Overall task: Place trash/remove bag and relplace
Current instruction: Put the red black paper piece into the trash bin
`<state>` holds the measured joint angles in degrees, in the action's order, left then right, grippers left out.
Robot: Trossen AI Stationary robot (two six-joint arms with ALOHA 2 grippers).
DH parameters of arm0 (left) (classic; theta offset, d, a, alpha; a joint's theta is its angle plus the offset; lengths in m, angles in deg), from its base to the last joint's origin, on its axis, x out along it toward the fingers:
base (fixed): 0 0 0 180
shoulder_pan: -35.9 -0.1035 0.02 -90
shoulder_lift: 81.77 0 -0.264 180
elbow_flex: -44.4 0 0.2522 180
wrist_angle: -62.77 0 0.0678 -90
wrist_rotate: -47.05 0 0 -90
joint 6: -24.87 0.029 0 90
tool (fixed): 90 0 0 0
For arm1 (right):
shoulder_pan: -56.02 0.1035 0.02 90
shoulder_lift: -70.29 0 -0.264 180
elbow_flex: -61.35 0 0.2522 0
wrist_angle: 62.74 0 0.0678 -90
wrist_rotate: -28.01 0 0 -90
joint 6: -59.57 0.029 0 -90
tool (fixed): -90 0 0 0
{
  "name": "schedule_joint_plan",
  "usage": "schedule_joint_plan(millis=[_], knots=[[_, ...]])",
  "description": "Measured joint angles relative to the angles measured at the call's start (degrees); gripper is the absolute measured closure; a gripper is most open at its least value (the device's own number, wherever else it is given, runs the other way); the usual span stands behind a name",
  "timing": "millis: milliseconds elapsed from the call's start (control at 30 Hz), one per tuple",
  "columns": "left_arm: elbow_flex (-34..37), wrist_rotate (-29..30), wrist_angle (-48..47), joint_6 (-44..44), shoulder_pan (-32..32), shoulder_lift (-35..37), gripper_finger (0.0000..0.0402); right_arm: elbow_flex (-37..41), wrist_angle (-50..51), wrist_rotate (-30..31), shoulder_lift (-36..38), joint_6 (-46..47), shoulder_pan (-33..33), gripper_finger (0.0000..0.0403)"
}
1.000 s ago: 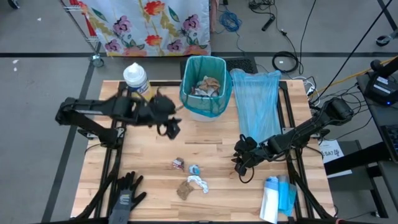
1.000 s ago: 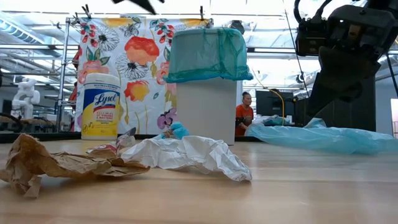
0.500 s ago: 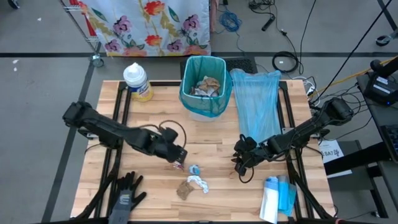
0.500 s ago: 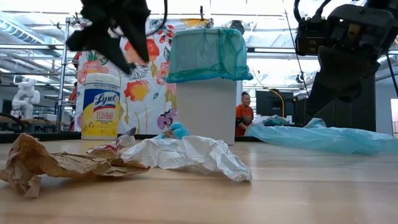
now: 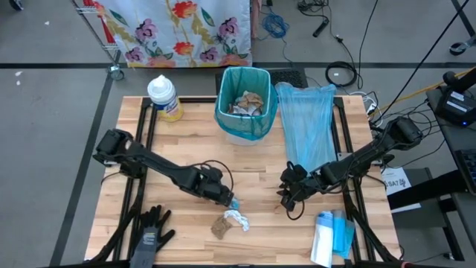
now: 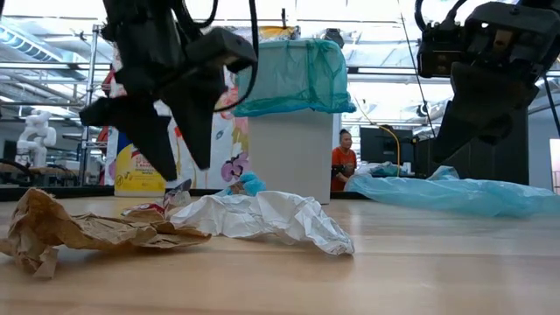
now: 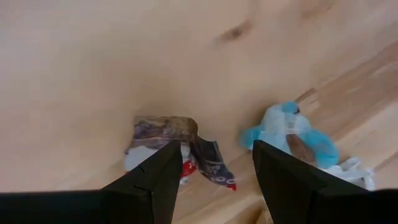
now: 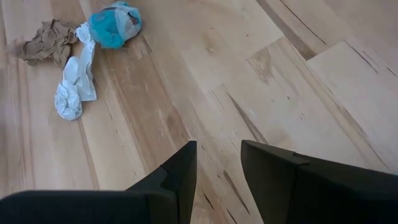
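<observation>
While the left gripper hovers over a dark crumpled wrapper w/ fingers half open, holding nothing, the rest of the trash (blue, white, brown scraps) lies just beside on the table. Right gripper waits nearby, fingers partly apart, empty. Lined bin at the far edge.
</observation>
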<state>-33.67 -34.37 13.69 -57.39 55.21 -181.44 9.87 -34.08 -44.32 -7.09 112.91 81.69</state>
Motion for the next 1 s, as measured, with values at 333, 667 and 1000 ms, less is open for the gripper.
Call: schedule_joint_plan(millis=[333, 667, 1000], knots=[[0.0, -2.5, 0.8, 0.1, 0.0, -3.6, 0.0246, 0.0, 0.0, 0.0, 0.0, 0.2, 0.3, 0.0287], [0.0, -3.3, 0.3, 4.8, 0.0, -3.6, 0.0393, 0.0, 0.0, 0.2, 0.0, 0.0, 0.3, 0.0287], [-0.6, -2.6, -4.5, 9.4, -2.3, 1.9, 0.0399, 0.0, 0.0, 0.3, 0.0, -0.4, 0.3, 0.0287]])
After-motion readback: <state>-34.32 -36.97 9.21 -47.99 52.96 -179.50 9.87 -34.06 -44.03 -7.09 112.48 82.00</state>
